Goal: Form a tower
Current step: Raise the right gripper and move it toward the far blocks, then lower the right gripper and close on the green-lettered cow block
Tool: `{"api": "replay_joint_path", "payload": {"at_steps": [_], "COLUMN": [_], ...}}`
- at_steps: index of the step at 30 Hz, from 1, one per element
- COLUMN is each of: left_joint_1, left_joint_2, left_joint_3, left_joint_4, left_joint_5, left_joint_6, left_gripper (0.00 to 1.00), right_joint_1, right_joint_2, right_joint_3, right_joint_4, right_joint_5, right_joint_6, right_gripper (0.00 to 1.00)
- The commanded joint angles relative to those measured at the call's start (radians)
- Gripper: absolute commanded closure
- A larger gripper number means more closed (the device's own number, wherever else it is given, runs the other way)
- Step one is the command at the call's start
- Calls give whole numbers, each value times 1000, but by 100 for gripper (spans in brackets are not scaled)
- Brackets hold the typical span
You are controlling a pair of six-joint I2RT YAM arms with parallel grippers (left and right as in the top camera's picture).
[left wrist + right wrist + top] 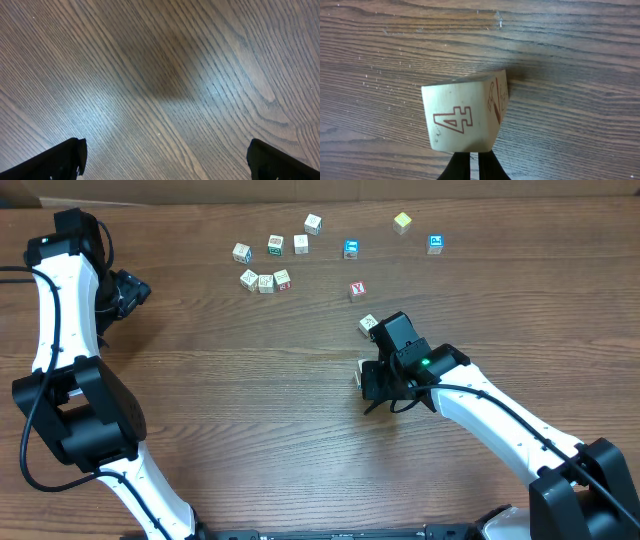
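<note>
Right claw (pixel 474 160) is clenched shut, tips at a tilted cream wooden cube (pixel 462 117) marked red 4; left claw (pixel 165 159) gapes above the table (pixel 150 75).

White arm links (pixel 45 310), black joints (pixel 85 415), green light (pixel 424 363).

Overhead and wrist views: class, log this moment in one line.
left jaws: open, over table | right jaws: shut, at tilted cube | tower: begun

table (pixel 250 430): brown, streaked wood grain. cream cube (pixel 462 117): red-outlined "4", red line drawing on adjacent face. right gripper (pixel 472 165): black. arms (pixel 500 415): white, black joints. blue-faced cubes (pixel 351 249): two. yellow-green cube (pixel 402 221): one. red-marked cube (pixel 358 290): one.
</note>
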Motion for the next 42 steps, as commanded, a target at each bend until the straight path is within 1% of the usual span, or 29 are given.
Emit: {"api": "replay_joint_path", "payload": {"at_steps": [1, 5, 9, 10, 11, 14, 16, 17, 18, 20, 22, 26, 30, 33, 37, 39, 42], "left_joint_1": [-6, -6, -6, -6, -6, -6, -6, -6, -6, -6, -6, -6, -6, -6, -6, -6, -6], "left_joint_2": [3, 3, 3, 3, 3, 3, 3, 3, 3, 3, 3, 3, 3, 3, 3, 3, 3], "left_joint_3": [13, 13, 13, 13, 13, 13, 13, 13, 13, 13, 13, 13, 13, 13, 13, 13, 13], "left_joint_4": [1, 1, 1, 1, 1, 1, 1, 1, 1, 1, 1, 1, 1, 1, 1, 1, 1], "left_joint_5": [-3, -3, -3, -3, -3, -3, -3, -3, -3, -3, -3, -3, -3, -3, -3, -3, -3], "left_joint_6": [8, 8, 8, 8, 8, 8, 8, 8, 8, 8, 8, 8, 8, 8, 8, 8, 8], "left_gripper": [1, 1, 0, 0, 0, 0, 0, 0, 0, 1, 1, 0, 1, 0, 0, 0, 1], "right_joint_1": [5, -1, -50, -63, -77, -109, -127, -134, -140, -153, -157, -156, -158, -157, -157, -157, -159], "right_joint_2": [-2, -3, -3, -3, -3, -3, -3, -3, -3, -2, 9, 79, 197, 277, 356, 381, 419], "right_joint_3": [-1, 10, 165, 212, 261, 393, 472, 496, 516, 533, 533, 534, 534, 534, 533, 533, 530], "right_joint_4": [0, -19, -182, -224, -263, -344, -363, -361, -353, -305, -262, -249, -261, -240, -181, -152, -103], "right_joint_5": [10, 20, 125, 140, 146, 149, 150, 150, 151, 157, 156, 155, 122, 117, 68, 68, 69], "right_joint_6": [1, -27, -35, -56, -85, -154, -175, -182, -185, -190, -216, -293, -400, -407, -480, -480, -480], "right_gripper": [96, 93, 92, 92, 91, 81, 70, 62, 48, 29, 16, 1, 0, 0, 0, 4, 11]}}
